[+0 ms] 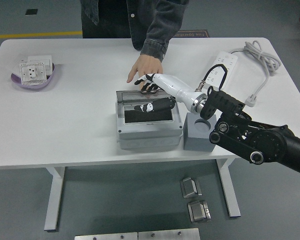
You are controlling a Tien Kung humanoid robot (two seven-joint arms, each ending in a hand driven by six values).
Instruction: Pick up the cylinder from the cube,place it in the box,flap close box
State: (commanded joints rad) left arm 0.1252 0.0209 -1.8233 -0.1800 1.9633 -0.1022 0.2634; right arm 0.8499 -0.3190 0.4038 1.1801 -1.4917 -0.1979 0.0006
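Upper left of frame: a purple dish (17,80) is set on the white table (65,125), loaded with white socket plates (34,68).

Centre: a grey box (149,131) is placed with its lid (140,96) raised at the back. The right hand's dark thumb (155,106) is seen across the dark opening of the box, under the lid.

Above centre: a person's hand (145,68) is lowered flat to the table just behind the box, the dark sleeve (162,30) reaching down from the top edge.

Centre right: the right hand (149,84) is held at the top edge of the lid, fingers spread, nothing gripped.

Right of the box: a grey cube (197,137) is placed touching or just beside the box, its round top recess partly covered by the black arm (260,142).

Upper right: a white power strip (221,65) with coiled cable (257,52) is laid.

Bottom: metal parts (195,200) are seen on the floor.
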